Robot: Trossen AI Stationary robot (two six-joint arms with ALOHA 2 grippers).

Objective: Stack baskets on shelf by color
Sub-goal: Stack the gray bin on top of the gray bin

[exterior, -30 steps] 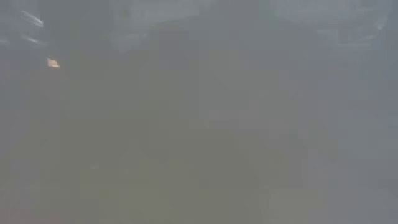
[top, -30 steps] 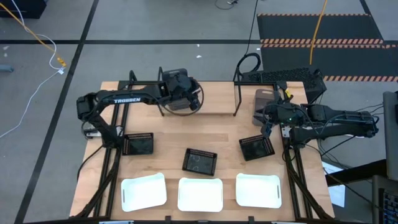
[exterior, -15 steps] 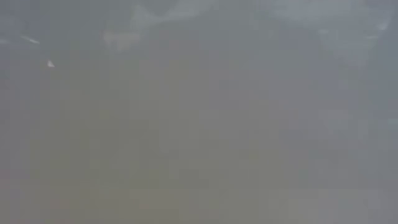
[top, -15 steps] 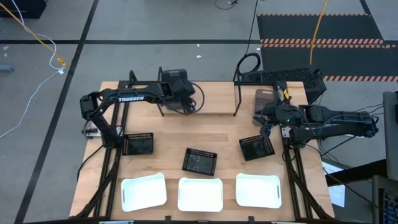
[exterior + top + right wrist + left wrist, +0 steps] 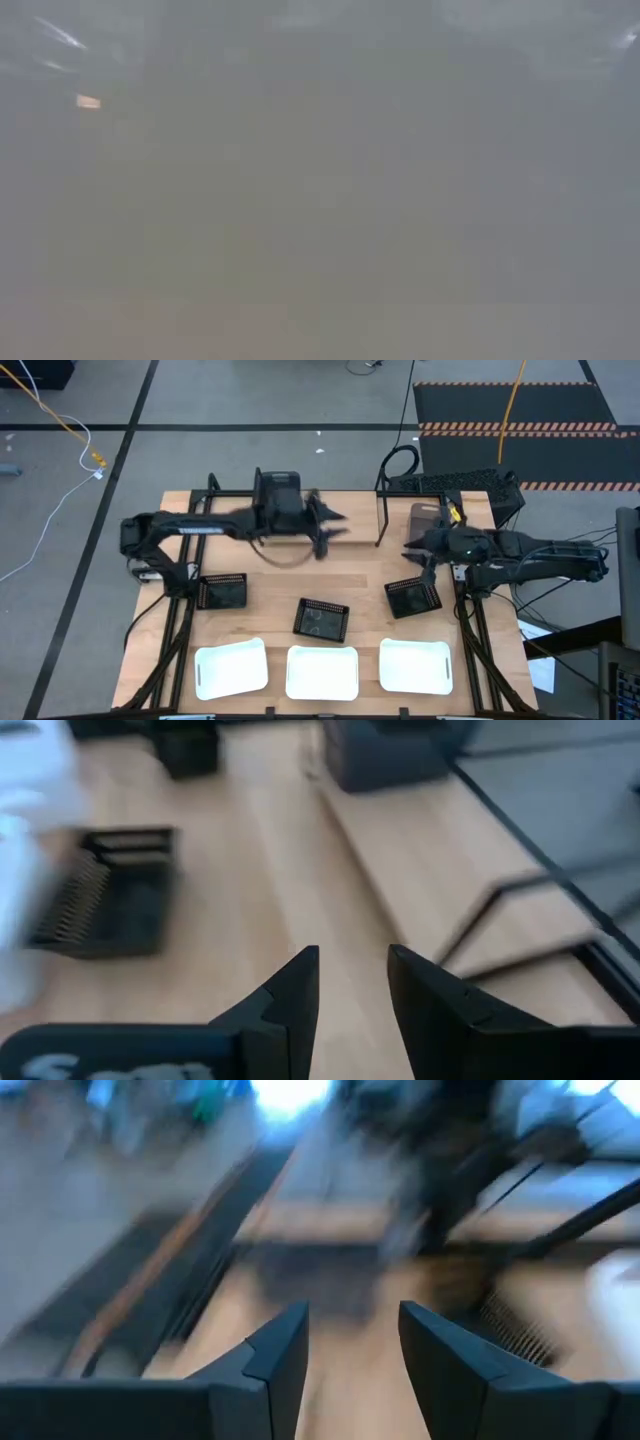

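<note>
Black mesh baskets [image 5: 321, 619] lie mid-table, white baskets [image 5: 322, 672] along the front edge. Over the shelf [image 5: 350, 520], my left gripper [image 5: 325, 532] holds nothing, fingers apart; my right gripper [image 5: 413, 550], near the shelf's right end, likewise.

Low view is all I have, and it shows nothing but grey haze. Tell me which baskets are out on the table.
Observer: In the high view, three white shallow plastic baskets line the front edge of the wooden table, and three black mesh-walled baskets stand in a loose row behind them.
Operator: Report the left hand.
Observer: The left hand is over the back middle of the table. Its wrist view shows the fingers apart with nothing between them.
</note>
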